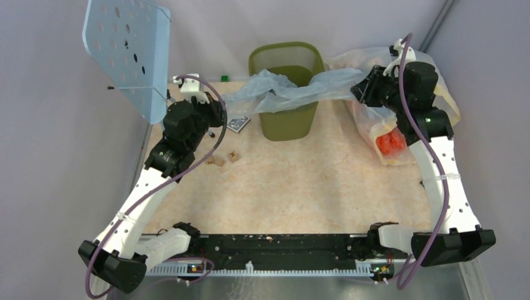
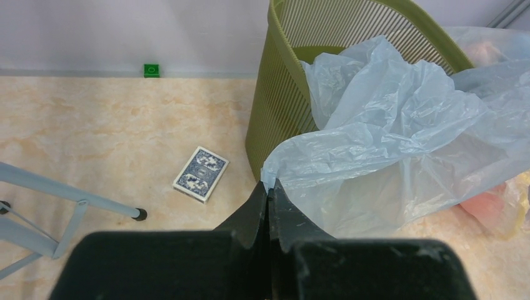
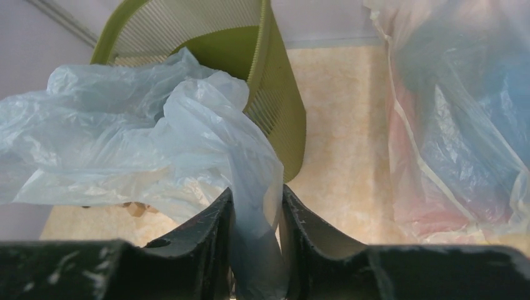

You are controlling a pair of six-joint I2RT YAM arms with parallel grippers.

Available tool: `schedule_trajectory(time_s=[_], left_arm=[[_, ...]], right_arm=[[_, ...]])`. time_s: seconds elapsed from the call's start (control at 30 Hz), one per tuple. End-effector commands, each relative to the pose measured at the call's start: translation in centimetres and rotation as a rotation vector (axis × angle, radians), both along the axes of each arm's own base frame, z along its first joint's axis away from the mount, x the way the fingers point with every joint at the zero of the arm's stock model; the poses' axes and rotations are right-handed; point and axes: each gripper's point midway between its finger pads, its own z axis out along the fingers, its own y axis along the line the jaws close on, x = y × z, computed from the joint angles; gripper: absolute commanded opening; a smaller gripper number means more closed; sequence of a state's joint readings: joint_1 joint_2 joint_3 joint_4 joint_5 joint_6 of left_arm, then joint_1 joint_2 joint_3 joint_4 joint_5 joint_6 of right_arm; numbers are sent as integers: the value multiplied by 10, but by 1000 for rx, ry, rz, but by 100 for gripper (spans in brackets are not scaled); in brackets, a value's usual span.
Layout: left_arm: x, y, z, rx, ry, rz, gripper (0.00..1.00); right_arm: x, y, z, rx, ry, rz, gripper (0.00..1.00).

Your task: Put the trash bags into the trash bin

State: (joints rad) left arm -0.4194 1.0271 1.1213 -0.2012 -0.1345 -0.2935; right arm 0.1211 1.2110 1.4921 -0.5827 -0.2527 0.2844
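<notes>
The olive-green trash bin (image 1: pixel 286 122) stands upright at the back middle of the table. A pale blue-grey trash bag (image 1: pixel 294 89) stretches across its front rim, held taut between both grippers. My left gripper (image 1: pixel 222 112) is left of the bin, shut on the bag's left corner. In the left wrist view the gripper (image 2: pixel 269 187) pinches the bag (image 2: pixel 387 144) beside the bin (image 2: pixel 281 112). My right gripper (image 1: pixel 358 92) is right of the bin. In the right wrist view this gripper (image 3: pixel 256 195) grips a bunched fold of the bag (image 3: pixel 150 137), with the bin (image 3: pixel 275 119) behind.
A big clear sack (image 1: pixel 390 134) of coloured items sits behind my right arm, also in the right wrist view (image 3: pixel 456 125). A blue card deck (image 1: pixel 238 124) lies left of the bin. Small brown pieces (image 1: pixel 224 159) lie on the table. A blue perforated panel (image 1: pixel 128 50) stands at the back left.
</notes>
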Motion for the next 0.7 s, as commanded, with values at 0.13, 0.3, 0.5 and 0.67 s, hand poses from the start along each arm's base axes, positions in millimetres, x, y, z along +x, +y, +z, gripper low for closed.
schedule_trajectory(time_s=[0.13, 0.3, 0.5, 0.67], left_arm=[[9, 11, 4, 2, -29, 71, 0], [22, 4, -11, 0, -20, 66, 1], [42, -6, -26, -4, 6, 62, 1], [60, -14, -46, 3, 38, 58, 1]], right_arm=[[15, -23, -1, 0, 11, -153, 21], [33, -11, -20, 56, 46, -127, 20], [61, 0, -35, 89, 72, -95, 24], [83, 14, -48, 104, 97, -35, 36]])
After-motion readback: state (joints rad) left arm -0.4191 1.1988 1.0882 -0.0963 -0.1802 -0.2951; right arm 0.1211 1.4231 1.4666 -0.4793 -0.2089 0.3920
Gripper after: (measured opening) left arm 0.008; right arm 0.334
